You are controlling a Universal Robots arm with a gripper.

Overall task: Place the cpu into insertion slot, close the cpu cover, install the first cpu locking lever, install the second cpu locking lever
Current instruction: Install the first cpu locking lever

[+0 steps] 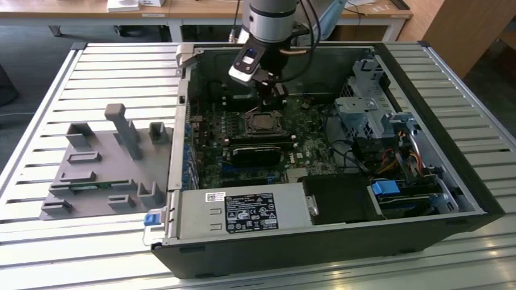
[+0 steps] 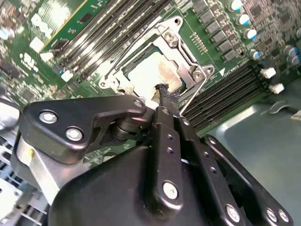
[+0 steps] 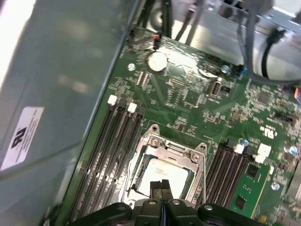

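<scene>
Over the cpu [image 3: 165, 170], gripper [image 3: 160, 184] fingers together; both wrist views show cpu cover [image 3: 167, 145] down

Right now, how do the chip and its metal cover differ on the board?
The chip is a solid pale square; the cover is an open frame with a square window. The chip sits inside that window; the cover rings it. The chip's top is plain; the cover has screws at its corners. Both are silvery metal and lie flat on the socket.

Table: pale slatted metal bench [image 1: 121, 72]
On it: open computer case [image 1: 322, 252]
Beside the case, exterior view's left: grey parts fixture [image 1: 101, 178]
</scene>
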